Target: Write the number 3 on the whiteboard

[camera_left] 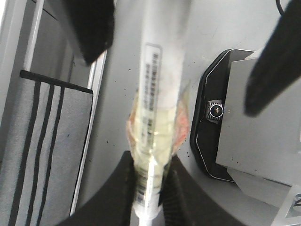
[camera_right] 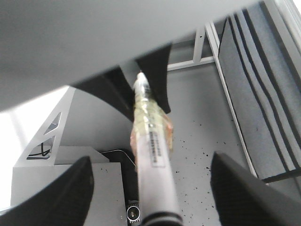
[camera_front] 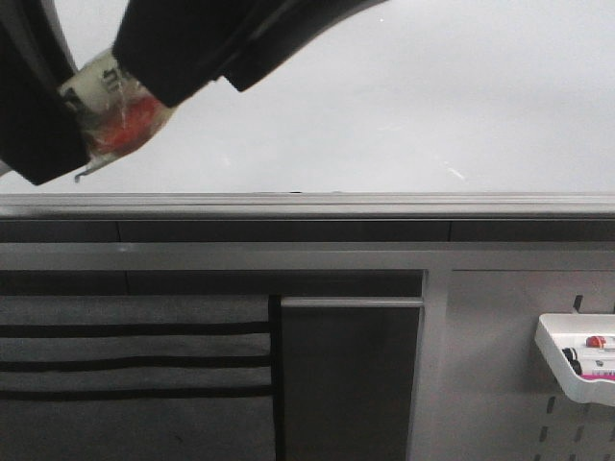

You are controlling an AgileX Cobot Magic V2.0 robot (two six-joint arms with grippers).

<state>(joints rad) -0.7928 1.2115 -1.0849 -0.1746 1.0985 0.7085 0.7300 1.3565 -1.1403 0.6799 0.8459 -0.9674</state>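
Left end effector (camera_front: 91, 120) clamps marker (camera_front: 110, 110) above the floor.

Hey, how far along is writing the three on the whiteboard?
Done: the left gripper is shut on the marker. In hand: the right gripper sits open around the marker's other end. Left: the whole digit, since the part of the whiteboard in view shows no 3 yet.

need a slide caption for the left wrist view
Left hand shut on a taped marker above the speckled grey floor.
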